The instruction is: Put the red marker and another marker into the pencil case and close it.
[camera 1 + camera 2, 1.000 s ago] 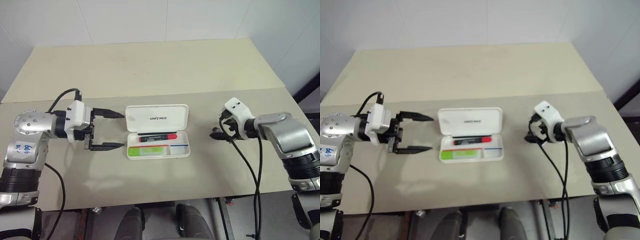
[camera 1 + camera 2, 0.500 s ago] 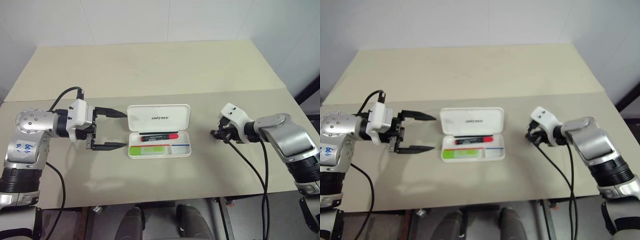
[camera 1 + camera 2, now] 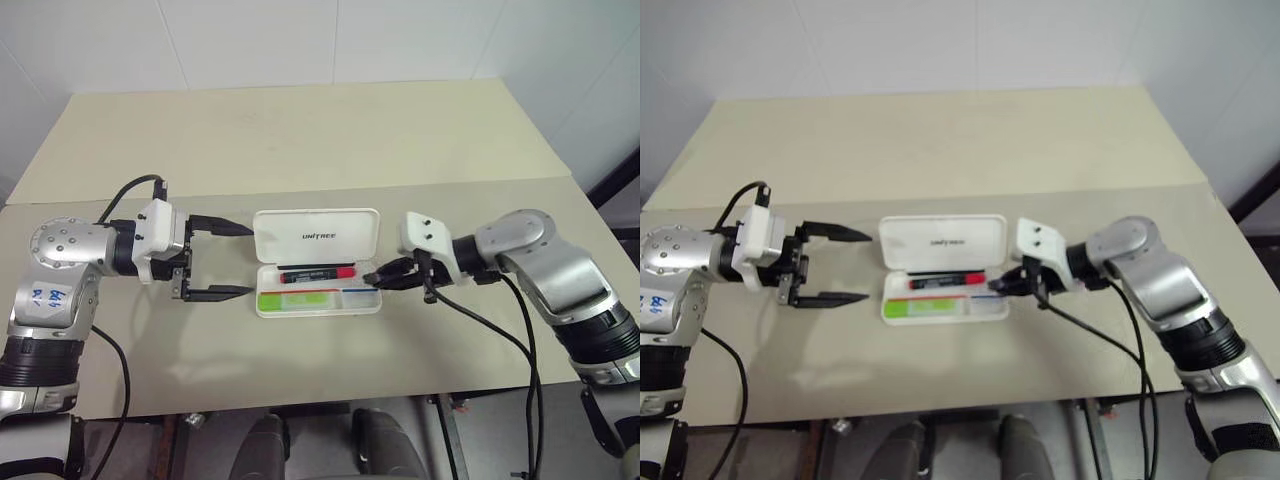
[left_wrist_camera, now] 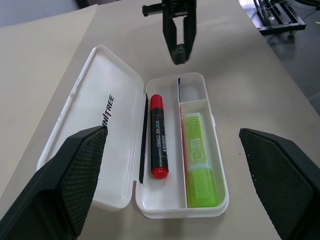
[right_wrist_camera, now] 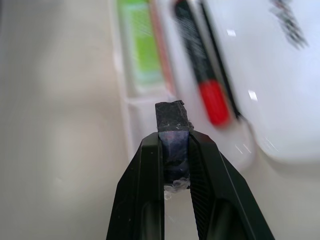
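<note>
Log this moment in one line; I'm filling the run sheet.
pencil case open | red marker, green marker inside | right pincer shut at case | left pincer open

The white rounded-rectangle plastic pencil case (image 4: pixel 116 105) looks smooth and glossy, with bright highlights on its open lid. The slim black-barrelled red marker (image 4: pixel 159 136) has a shiny plastic cap and end. The chunky lime-green plastic highlighter (image 4: pixel 199 159) looks smooth with a soft sheen. The beige worktop (image 3: pixel 300 140) is matt and even. The left tool (image 3: pixel 232 260) has 2 matt black fingers (image 4: pixel 70 175) with a fine cross-hatched texture. The right tool (image 5: pixel 173 125) has smooth, slightly glossy black fingers. Brushed silver metal covers the arm segments (image 3: pixel 65 245).
</note>
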Controlling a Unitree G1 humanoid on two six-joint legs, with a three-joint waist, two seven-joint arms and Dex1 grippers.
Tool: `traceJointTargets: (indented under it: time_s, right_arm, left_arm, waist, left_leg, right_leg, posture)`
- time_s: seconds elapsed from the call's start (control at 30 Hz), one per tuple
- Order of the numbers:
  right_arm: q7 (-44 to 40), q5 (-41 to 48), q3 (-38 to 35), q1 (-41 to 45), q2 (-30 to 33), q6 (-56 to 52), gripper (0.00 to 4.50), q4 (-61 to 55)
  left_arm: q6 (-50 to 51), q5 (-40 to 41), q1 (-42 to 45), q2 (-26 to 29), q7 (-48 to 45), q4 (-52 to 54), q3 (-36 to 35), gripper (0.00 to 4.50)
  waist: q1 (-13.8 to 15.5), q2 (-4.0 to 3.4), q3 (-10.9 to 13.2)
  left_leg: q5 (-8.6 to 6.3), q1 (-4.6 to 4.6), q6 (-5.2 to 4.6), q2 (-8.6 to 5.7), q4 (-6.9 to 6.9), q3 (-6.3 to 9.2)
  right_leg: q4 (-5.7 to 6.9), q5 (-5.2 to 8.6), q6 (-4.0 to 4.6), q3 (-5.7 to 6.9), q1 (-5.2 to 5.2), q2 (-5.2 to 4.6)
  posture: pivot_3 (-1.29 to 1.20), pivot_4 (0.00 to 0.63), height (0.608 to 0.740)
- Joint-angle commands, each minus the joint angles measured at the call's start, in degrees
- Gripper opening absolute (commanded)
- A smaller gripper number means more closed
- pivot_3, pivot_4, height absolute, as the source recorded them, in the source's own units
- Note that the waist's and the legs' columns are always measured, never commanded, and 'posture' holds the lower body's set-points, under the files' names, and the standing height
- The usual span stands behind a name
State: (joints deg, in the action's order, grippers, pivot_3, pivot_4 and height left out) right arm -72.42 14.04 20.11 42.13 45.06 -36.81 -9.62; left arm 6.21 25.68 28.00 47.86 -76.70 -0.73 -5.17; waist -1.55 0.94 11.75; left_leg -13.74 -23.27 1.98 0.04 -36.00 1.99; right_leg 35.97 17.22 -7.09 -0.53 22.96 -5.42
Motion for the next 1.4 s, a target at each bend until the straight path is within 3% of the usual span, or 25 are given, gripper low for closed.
traceJointTargets:
  time_s: [0.03, 0.53, 0.93, 1.17, 1.4]
  right_arm:
    - [-1.1, -1.3, 1.7, 1.4, -0.4, 1.5, 0.35, -1.4]
    - [-2.2, -9.1, 6.8, 3.0, -4.5, 8.4, 0.35, 8.6]
    - [-3.2, -7.6, 2.0, 6.1, -7.0, 13.5, 4.47, 12.4]
    - [-9.0, 2.0, -6.2, 5.0, -9.8, 24.4, 4.47, 13.6]
    - [-7.4, 10.5, -14.9, 1.9, -9.3, 19.7, 4.47, 13.3]
  left_arm:
    - [-0.2, 0.6, -0.7, 0.8, 0.6, 2.0, -1.6, 4.50]
    - [0.9, 0.9, -2.1, 1.3, 1.8, 3.8, -2.7, 4.50]
    - [0.7, 0.7, -1.1, 1.2, 1.9, 3.2, -2.5, 4.50]
    - [0.3, 0.5, -0.8, 1.6, 1.6, 2.6, -2.8, 4.50]
    - [2.0, 1.3, -1.5, 2.3, 2.7, 3.0, -4.5, 4.50]
  waist:
    - [0.0, 0.00, 0.0]
    - [0.0, 0.00, 0.0]
    - [-0.1, 0.01, 0.0]
    - [-0.1, 0.01, 0.0]
    - [0.0, 0.01, 0.0]
  left_leg:
    - [0.00, 0.00, 0.00, -0.01, 0.00, 0.00]
    - [0.00, 0.00, 0.00, -0.01, 0.00, 0.00]
    - [0.00, 0.05, 0.01, -0.01, -0.02, -0.01]
    - [0.00, 0.03, 0.01, 0.00, -0.01, -0.01]
    - [0.00, 0.04, 0.01, 0.00, -0.03, 0.01]
  right_leg:
    - [0.00, 0.00, 0.00, 0.00, 0.00, -0.01]
    - [0.01, 0.00, 0.00, 0.00, 0.00, 0.00]
    - [0.04, 0.00, 0.00, -0.01, -0.03, 0.00]
    - [0.02, 0.00, -0.01, 0.00, -0.03, 0.01]
    - [0.05, -0.01, -0.01, 0.01, -0.05, 0.00]
  posture:
    - [0.00, 0.150, 0.740]
    - [0.00, 0.150, 0.740]
    - [0.00, 0.150, 0.740]
    - [0.00, 0.150, 0.740]
    - [0.00, 0.150, 0.740]
